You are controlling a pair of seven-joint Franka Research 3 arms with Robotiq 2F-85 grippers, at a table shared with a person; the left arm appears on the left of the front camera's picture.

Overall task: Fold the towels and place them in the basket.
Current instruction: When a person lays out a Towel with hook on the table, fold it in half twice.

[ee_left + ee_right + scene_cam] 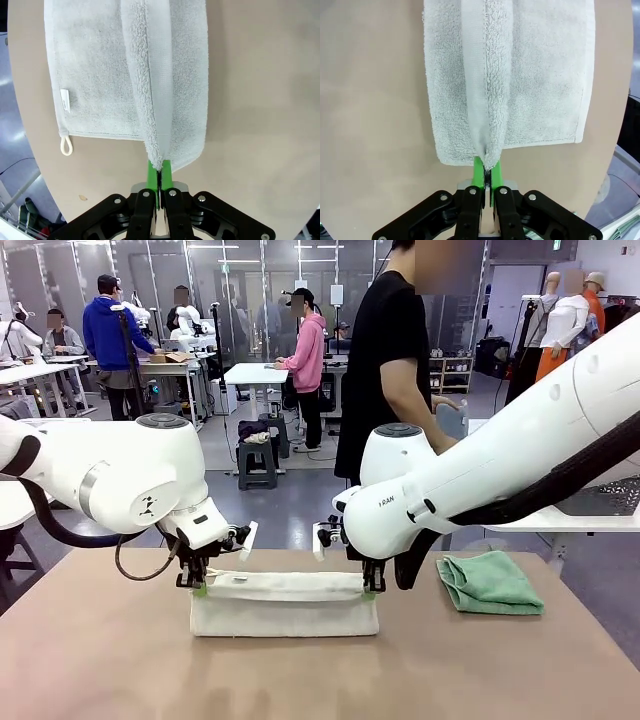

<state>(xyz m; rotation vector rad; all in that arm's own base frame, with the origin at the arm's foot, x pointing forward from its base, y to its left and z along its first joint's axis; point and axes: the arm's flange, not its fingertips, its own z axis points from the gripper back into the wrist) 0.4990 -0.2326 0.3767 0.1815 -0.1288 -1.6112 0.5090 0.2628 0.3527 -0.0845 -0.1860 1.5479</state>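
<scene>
Left wrist view: we find the left gripper [159, 167] closed tight on a doubled edge of the cream-white towel [100, 75], its green pads pinching one end of that ridge. The hanging loop [65, 145] lies at the lower left of the frame, on the flat layer beneath. In the right wrist view the right gripper [487, 170] is clamped likewise on the opposite end.

In the front view the held ridge spans the two grippers at centre frame, slightly slack in the middle, and the cloth below it rests on the worktop [100, 660].

We judge the step in hand to be a fold of this towel. To do it well, both grippers should travel together at equal height, with the span kept just taut, and the ridge laid down so that the edges meet squarely. They should release only once the cloth lies flat.

The mint green towel [490, 583] sits folded at centre right, clear of the work. A person [385, 360] stands beyond the far edge.
</scene>
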